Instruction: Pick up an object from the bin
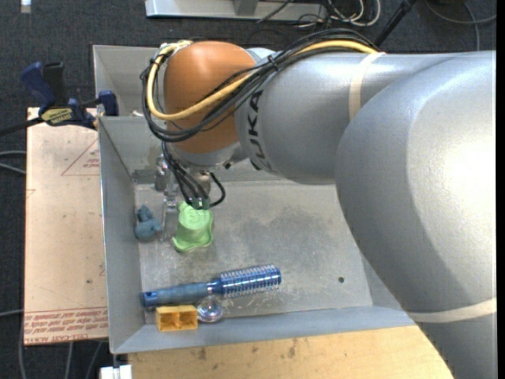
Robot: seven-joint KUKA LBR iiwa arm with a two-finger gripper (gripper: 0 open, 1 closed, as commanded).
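**Inspector A:** Gripper (180, 202) first. What do we record?

**Inspector B:** We find it low in the left half of the bin (118, 243), under the wrist's orange cover (207, 93) and directly above a small green cup (192, 229). We cannot tell whether it is apart, together or clamped, because cables and the wrist mask its tip.

**Inspector A:** So we do not log the cup as held?

**Inspector B:** Correct. The cup stands on the bin floor near the left wall, with the gripper's tip at or just over its top. We judge the gripper sits there because the cup is upside down and has some room around it, which would make it the easiest thing to close on.

**Inspector A:** Neighbours?

**Inspector B:** A blue-grey lump (146, 226) lies just beside the cup on its left, close to the wall. Toward the near wall a blue brush (217, 284) lies flat. Below its handle is a yellow block (176, 317), touching or just beside a clear round piece (209, 312).

**Inspector A:** Risk?

**Inspector B:** In our judgement the lump is near enough to be nudged, and the light cup may tip if caught off-centre.
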